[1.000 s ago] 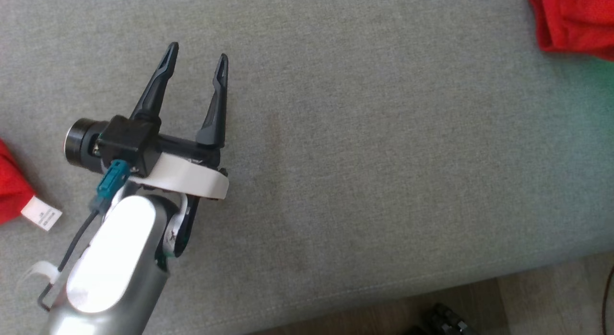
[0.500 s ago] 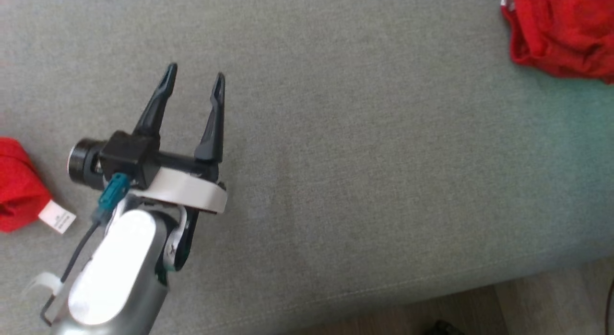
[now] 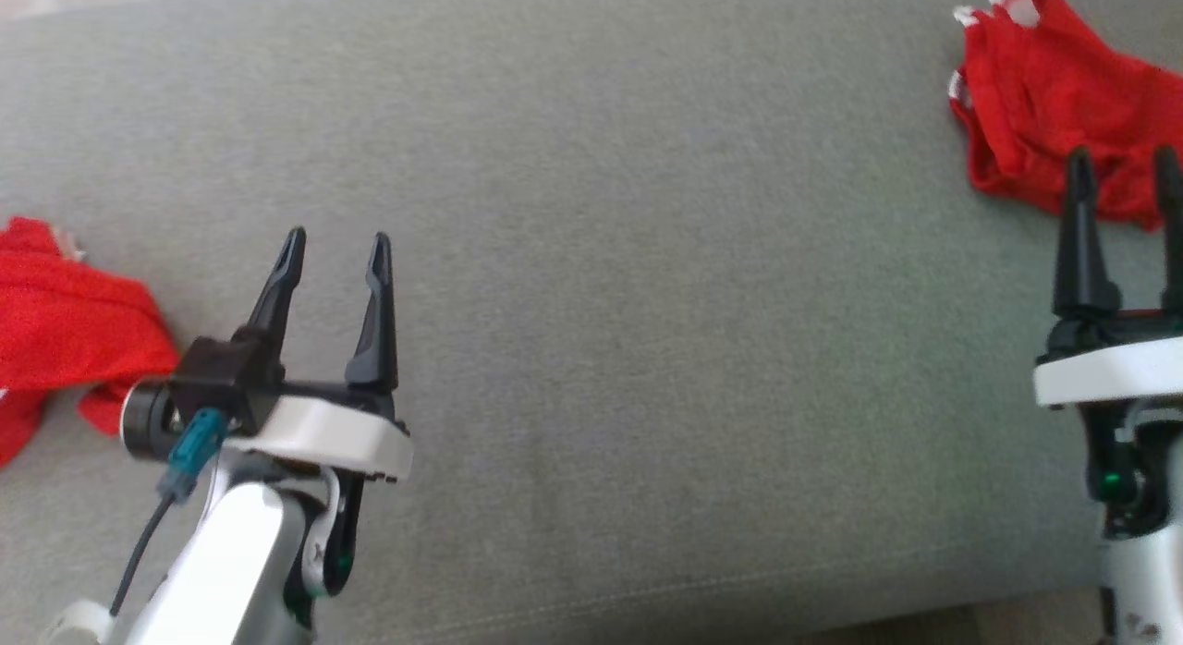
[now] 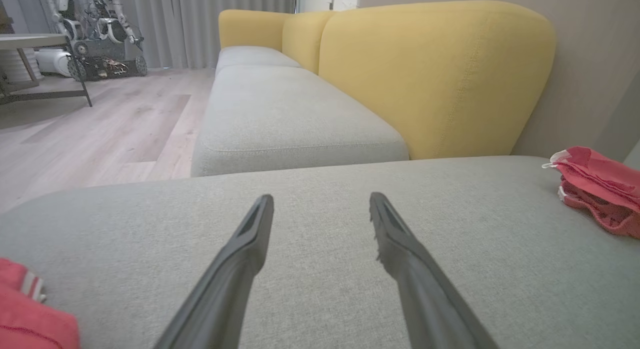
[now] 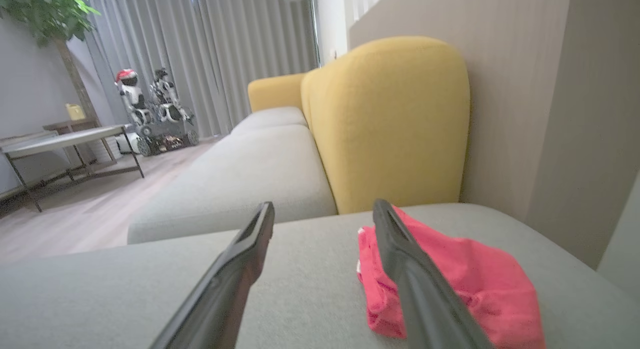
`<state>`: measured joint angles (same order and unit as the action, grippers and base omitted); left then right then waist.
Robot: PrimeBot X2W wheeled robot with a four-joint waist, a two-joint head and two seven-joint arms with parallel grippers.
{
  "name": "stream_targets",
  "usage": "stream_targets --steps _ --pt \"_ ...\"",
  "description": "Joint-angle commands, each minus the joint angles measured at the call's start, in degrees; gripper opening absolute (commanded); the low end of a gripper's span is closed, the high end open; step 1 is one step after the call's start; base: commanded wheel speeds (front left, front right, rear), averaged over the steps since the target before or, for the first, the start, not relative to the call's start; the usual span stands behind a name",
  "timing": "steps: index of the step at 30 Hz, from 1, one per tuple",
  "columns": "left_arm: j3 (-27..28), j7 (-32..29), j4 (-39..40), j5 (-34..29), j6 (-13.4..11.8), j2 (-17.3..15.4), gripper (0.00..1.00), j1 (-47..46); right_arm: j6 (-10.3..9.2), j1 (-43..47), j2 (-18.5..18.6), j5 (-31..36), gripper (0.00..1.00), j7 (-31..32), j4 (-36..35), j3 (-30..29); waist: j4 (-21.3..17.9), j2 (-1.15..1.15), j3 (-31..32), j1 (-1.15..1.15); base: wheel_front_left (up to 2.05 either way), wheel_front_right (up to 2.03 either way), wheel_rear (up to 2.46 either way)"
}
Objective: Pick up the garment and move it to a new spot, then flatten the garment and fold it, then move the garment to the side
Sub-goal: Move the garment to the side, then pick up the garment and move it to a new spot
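the garment (image 3: pixel 65 312) lies crumpled on the grey cushion (image 3: pixel 647 257), just left of the nearer left gripper (image 3: pixel 337 243), fingers parted and empty, as the right gripper (image 3: pixel 1121 160), likewise parted, hovers well away.

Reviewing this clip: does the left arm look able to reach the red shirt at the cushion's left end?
Probably yes. The left tool is open and close beside the garment on the grey cushion, nothing lying between them; its fingers point past it, so the wrist would need to turn.
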<state>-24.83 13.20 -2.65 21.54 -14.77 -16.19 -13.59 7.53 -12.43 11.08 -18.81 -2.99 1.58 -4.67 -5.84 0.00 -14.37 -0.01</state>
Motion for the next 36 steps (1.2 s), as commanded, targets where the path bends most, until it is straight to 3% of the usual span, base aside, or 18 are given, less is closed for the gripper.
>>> stream_targets --steps 1,7,14,24,36 --pt "2.8 0.4 2.2 0.3 -0.6 -1.7 1.0 -0.6 -0.04 -0.4 -0.4 1.4 1.0 0.3 -3.7 0.8 1.7 0.0 1.8 0.01 0.0 0.0 0.0" --pt "3.7 0.5 3.1 1.0 -1.3 -2.7 1.0 2.1 -0.04 2.8 -4.5 6.2 1.0 1.3 -8.3 3.5 4.6 0.0 4.9 0.01 0.0 0.0 0.0" --pt "3.6 0.3 3.0 2.0 -1.1 -4.0 1.0 6.2 -0.04 8.5 -6.5 8.4 1.0 1.9 -7.9 5.3 6.2 0.0 9.4 0.01 0.0 0.0 0.0" --pt "2.2 -0.8 3.6 2.8 -1.2 -4.7 1.0 11.0 -0.04 15.0 -7.7 9.4 1.0 2.9 -6.5 4.9 6.5 0.0 14.2 0.01 0.0 0.0 0.0" --pt "1.6 -1.2 3.4 3.4 -0.7 -5.0 1.0 11.2 -0.04 16.5 -8.1 10.2 1.0 4.0 -7.0 4.4 6.7 0.0 14.9 0.01 0.0 0.0 0.0"
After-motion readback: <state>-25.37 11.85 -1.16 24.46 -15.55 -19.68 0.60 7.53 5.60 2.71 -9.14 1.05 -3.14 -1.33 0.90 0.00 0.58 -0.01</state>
